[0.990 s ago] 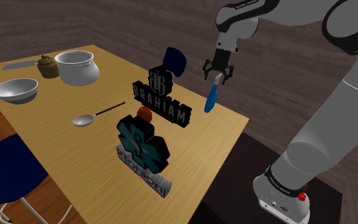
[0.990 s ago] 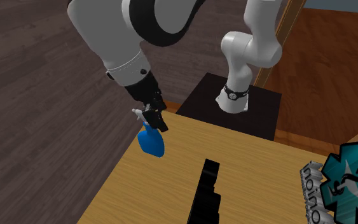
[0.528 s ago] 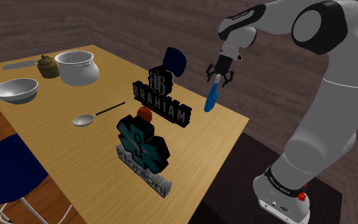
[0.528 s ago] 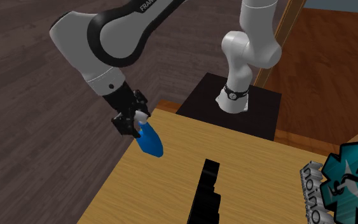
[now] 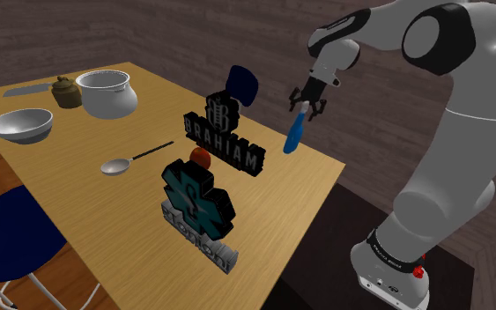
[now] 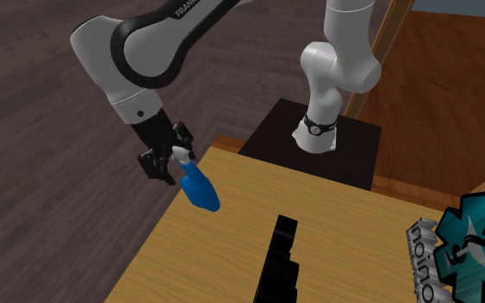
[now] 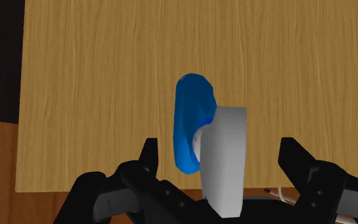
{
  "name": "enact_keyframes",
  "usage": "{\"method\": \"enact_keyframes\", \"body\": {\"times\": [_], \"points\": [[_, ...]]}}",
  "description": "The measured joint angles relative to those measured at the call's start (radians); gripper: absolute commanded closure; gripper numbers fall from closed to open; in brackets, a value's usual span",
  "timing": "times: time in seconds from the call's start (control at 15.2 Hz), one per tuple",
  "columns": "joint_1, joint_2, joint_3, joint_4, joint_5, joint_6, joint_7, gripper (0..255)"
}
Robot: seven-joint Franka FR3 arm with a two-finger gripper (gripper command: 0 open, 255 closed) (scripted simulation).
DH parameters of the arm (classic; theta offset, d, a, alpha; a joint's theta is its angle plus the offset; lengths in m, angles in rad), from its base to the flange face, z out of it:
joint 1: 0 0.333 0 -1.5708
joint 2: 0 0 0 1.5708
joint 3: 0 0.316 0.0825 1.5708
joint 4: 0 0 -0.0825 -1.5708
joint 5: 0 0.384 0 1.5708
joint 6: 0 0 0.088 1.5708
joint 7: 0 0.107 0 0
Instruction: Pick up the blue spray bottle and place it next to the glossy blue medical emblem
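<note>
Shoulder view first: we find the gripper [image 5: 307,95] high over the far corner of the table [image 5: 70,167]. The blue spray bottle [image 5: 293,134] stands beneath it, on the wood. In the second exterior view the black fingers are open around the bottle's white spray head [image 6: 184,155], so we judge it not yet grasped there. The wrist view agrees, since the fingers stand to either side of the head with some gap showing. The bottle stands on the table, with the head between the open fingers and the blue body below.

What matters to us now is the way to the emblem [image 5: 197,201]. It stands upright on a lettered base near the table's near edge, toward the shoulder view's lower left of the gripper and well apart from it. Between the two stands a black lettered sign [image 5: 225,141], so a low, straight path would meet it. We reckon the placing has not begun. The bottle should pass over or around the sign, then come down beside the emblem with its base level, or it may tip when let go.
</note>
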Motion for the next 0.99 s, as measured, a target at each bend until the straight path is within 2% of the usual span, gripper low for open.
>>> {"method": "enact_keyframes", "body": {"times": [0.2,0.59,0.66,0.86,0.99], "points": [[0.009,-0.033,0.009,-0.046,0.006,0.036,0.0,0],[-0.001,0.005,0.016,0.003,0.013,0.028,0.0,0],[-0.007,-0.006,0.012,-0.013,0.008,0.032,-0.011,255],[-0.016,-0.048,-0.002,-0.073,-0.012,0.026,-0.026,255],[-0.023,-0.042,-0.004,-0.069,-0.008,0.028,-0.041,255]]}}
